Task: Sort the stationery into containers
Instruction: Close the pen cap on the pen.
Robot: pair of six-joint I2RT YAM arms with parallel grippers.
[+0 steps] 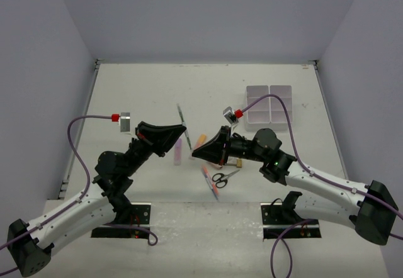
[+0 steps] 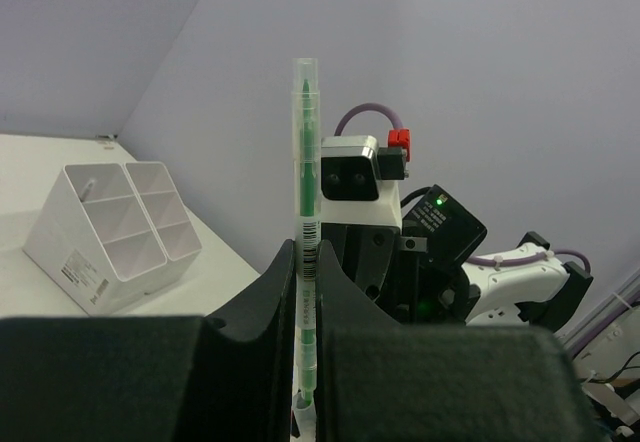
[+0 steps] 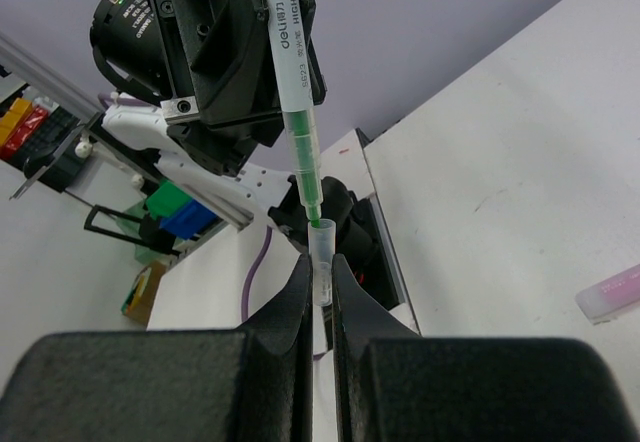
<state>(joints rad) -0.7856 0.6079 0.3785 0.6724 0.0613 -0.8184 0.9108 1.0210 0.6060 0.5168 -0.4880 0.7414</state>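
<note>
A white table (image 1: 138,89) stands enclosed by pale grey walls (image 1: 208,14).

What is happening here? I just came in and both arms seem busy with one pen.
The left pincer grips a green highlighter by its barrel, and the right pincer is shut on the clear cap at its tip. Whether the cap is going on or coming off cannot be told. The scissors and a lilac highlighter lie outside the white organiser box.
</note>
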